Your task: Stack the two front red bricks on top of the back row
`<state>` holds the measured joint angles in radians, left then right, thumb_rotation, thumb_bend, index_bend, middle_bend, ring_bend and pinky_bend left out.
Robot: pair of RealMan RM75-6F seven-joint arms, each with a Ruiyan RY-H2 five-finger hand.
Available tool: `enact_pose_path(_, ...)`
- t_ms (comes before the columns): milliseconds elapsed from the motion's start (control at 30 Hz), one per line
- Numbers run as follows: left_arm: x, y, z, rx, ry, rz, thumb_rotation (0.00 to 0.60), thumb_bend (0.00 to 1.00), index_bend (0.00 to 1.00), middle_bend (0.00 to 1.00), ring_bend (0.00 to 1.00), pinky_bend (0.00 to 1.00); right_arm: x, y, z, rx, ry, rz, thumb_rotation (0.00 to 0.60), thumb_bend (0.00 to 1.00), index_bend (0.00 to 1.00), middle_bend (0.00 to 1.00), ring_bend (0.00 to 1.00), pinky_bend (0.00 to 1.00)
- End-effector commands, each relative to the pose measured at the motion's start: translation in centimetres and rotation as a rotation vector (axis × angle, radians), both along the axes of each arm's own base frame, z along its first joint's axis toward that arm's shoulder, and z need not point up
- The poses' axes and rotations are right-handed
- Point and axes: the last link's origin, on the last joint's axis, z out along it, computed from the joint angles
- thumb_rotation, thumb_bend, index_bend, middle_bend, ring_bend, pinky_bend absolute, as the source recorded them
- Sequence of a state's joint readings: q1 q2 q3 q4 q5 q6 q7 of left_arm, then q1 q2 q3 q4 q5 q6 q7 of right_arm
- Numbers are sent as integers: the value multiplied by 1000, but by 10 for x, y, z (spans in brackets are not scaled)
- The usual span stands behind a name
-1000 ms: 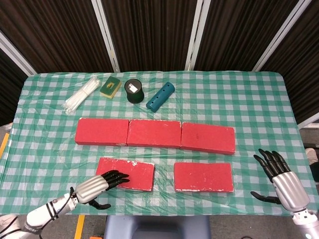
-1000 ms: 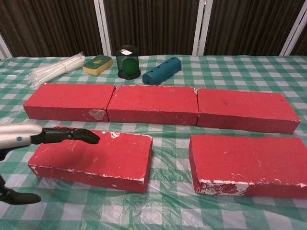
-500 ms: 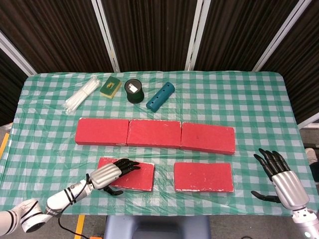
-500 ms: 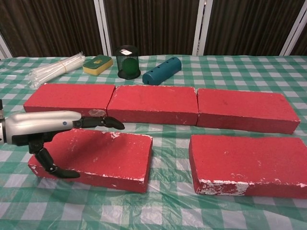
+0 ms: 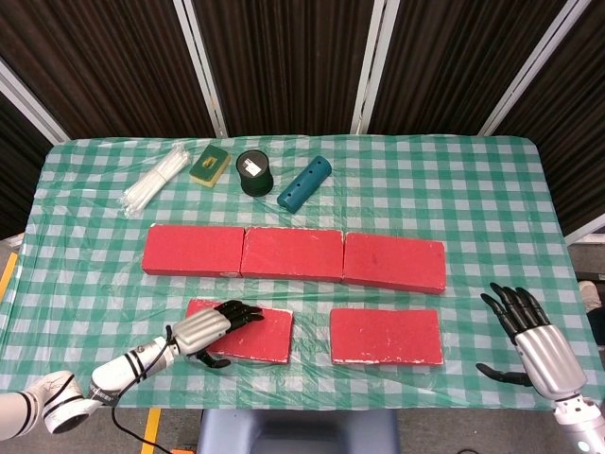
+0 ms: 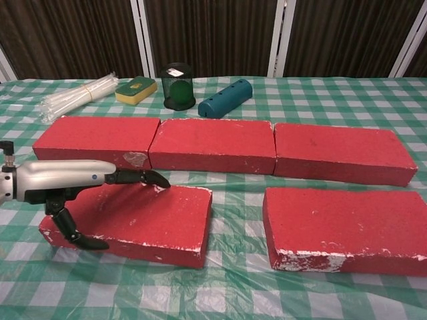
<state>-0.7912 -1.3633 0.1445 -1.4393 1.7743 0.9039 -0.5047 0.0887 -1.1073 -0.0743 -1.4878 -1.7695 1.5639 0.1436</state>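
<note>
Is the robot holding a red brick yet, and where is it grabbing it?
The left hand spans the front left brick, fingers at its back edge, thumb at its front face; a firm hold cannot be told. The right hand holds nothing.

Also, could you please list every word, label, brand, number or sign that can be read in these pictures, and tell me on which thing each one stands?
None can be read.
White label on the dark green jar: too small to read.
Dark mark on the sponge: blurred, unreadable.
Red bricks: only white scuffs, no text.
Teal cylinder: holes only, no print.
</note>
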Motion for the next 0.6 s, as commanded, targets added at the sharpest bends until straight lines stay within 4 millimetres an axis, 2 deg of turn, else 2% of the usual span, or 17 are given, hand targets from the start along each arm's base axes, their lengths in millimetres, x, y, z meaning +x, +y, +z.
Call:
enact_pose_path(33, 0, 1, 0, 6, 1, -3, 600, 276, 0, 0, 0, 0, 0, 0, -1, 4, 3, 0, 565, 79, 0, 0, 0, 0)
enact_pose_path(600, -4, 12, -4, 16, 45, 33, 600, 281, 0, 0, 0, 0, -1, 1, 1, 5, 10, -13, 564, 79, 0, 0, 0, 0)
